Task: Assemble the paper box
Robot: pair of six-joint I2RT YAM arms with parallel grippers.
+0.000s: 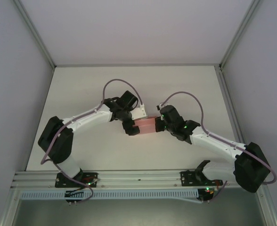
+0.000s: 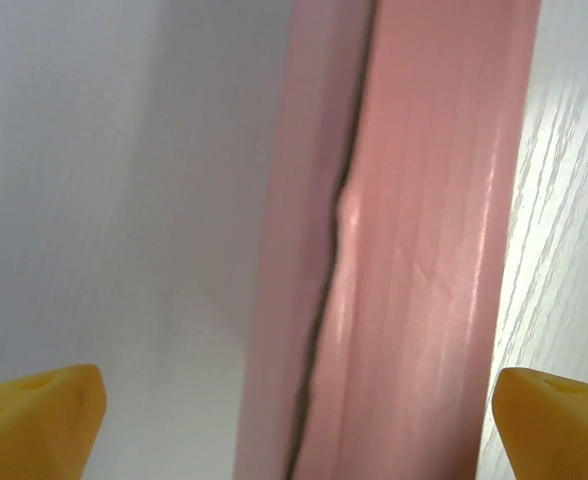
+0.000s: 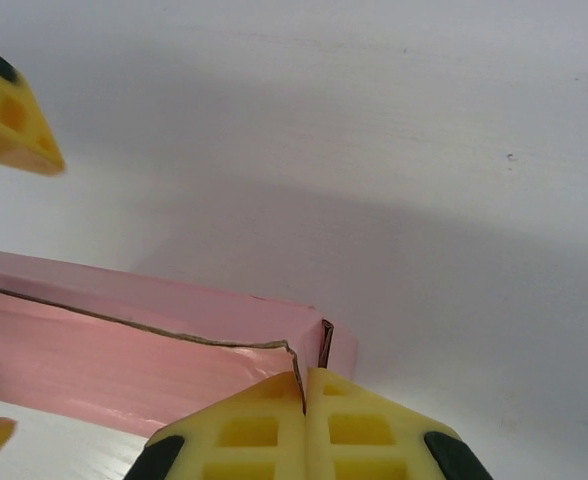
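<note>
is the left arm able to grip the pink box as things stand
Likely yes: the left gripper is open and straddles the paper box, with nothing else between its jaws. The right gripper pinches just one corner of the box.

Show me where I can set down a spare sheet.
Bare table from the paper box to the back wall, and the near strip before the rail. Crowded mid-table: left gripper and right gripper flank the box.
</note>
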